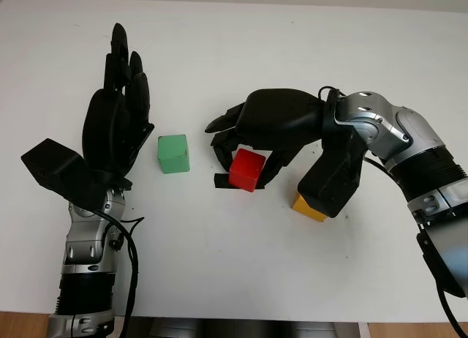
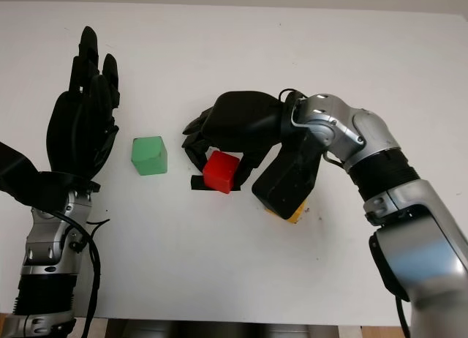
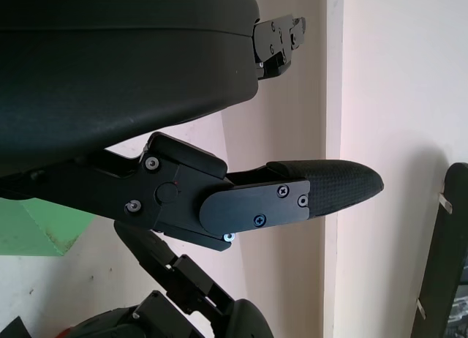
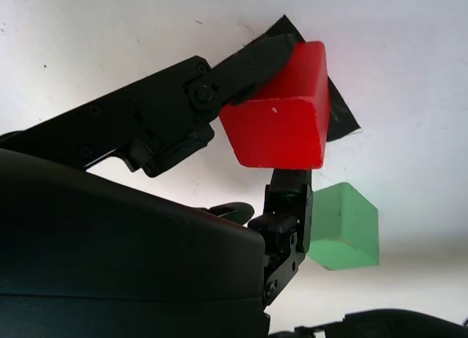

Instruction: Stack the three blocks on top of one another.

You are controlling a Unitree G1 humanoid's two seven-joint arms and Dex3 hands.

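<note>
We hold the red block (image 1: 246,170) in our right hand (image 1: 252,144), seemingly just lifted, with the green block (image 1: 173,154) to its left, nearer our open left hand (image 1: 117,118).

You'll find no readable text here | red block (image 1: 247,169), green block (image 1: 173,154), yellow block (image 1: 308,207): plain faces, no labels | right hand (image 1: 248,144) and left hand (image 1: 117,122) shells: no brand or numbers legible | table (image 1: 292,45): a black strip, no text
</note>
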